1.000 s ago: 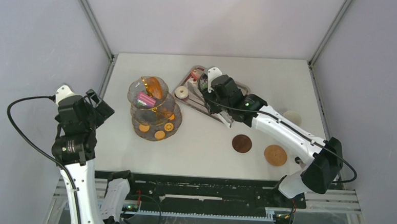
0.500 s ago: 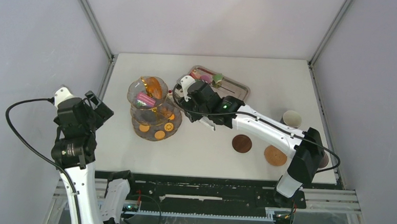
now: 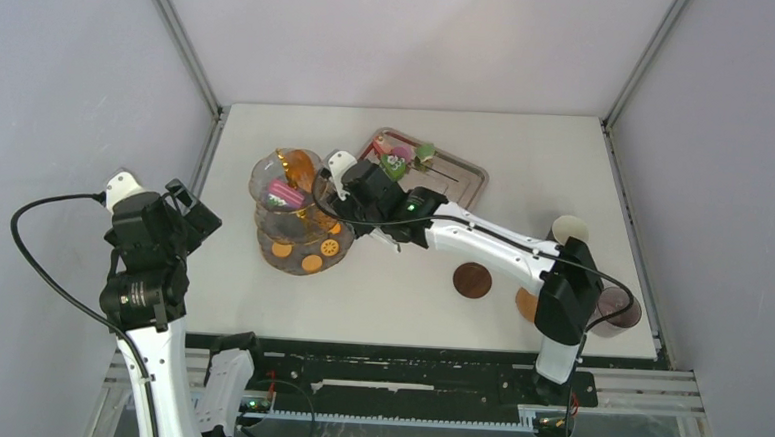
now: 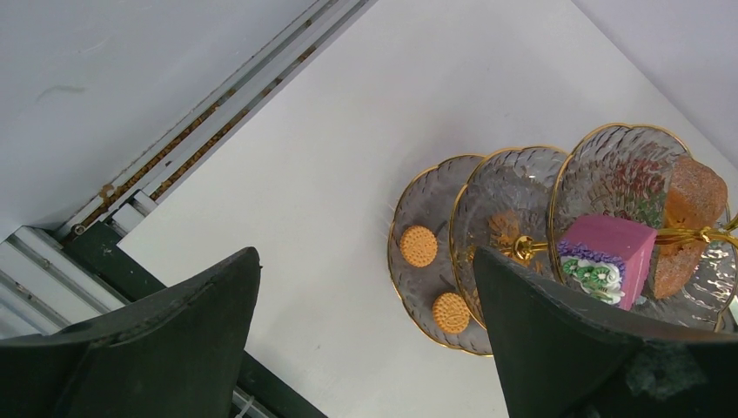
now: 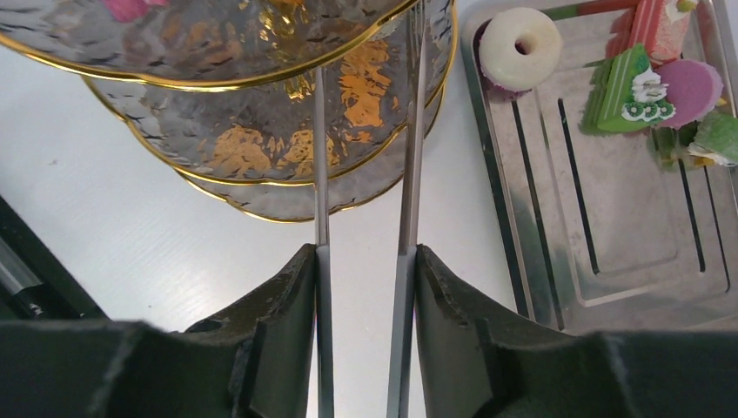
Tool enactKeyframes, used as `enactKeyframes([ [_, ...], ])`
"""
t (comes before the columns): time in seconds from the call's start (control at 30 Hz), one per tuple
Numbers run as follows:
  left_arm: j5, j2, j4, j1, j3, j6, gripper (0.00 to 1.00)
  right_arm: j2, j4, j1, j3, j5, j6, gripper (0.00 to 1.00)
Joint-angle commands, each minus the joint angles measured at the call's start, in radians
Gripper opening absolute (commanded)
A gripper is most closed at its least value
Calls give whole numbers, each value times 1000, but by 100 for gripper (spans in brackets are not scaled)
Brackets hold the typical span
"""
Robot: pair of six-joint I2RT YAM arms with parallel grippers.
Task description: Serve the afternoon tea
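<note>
Left claw [image 3: 192, 206] hangs spread wide, empty, well apart from the stand [image 3: 263, 177]. Right claw [image 5: 365, 261], clamped on the tongs [image 5: 319, 174], has swung from the tray [image 5: 557, 218] to the stand, tong tips hidden among its tiers. Donut [image 5: 520, 37] and cakes [image 5: 661, 78] remain on the tray, so serving is unfinished; I cannot tell whether the tongs carry anything.

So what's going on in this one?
The right gripper is shut on metal tongs, whose blades reach to the tiered glass stand; whether they carry anything is hidden. The stand holds a pink cake and cookies. A donut and more cakes lie on the steel tray. The left gripper hovers open.
</note>
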Motion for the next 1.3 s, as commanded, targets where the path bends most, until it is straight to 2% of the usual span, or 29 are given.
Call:
enactKeyframes([
  [0.0,-14,-6,19,5,7,13,96,14,74,6,57,25,-17,51],
  [0.13,-10,-6,25,5,1,14,96,-2,63,21,53,47,-26,59],
  [0.3,2,1,33,5,-5,10,96,-39,59,34,39,69,-42,60],
  [0.57,3,4,36,5,2,13,96,-160,69,55,-56,91,-30,48],
  [0.67,6,11,40,5,-1,10,96,-186,54,46,-69,84,1,47],
  [0.8,19,8,42,6,0,6,96,-244,55,25,-157,92,58,47],
  [0.97,30,5,45,5,0,7,96,-318,59,-35,-312,26,168,53],
  [1.07,34,-3,44,5,-2,7,96,-328,27,-36,-376,54,207,57],
  [1.27,42,-28,38,4,-11,2,96,-381,-23,-65,-503,119,397,59],
])
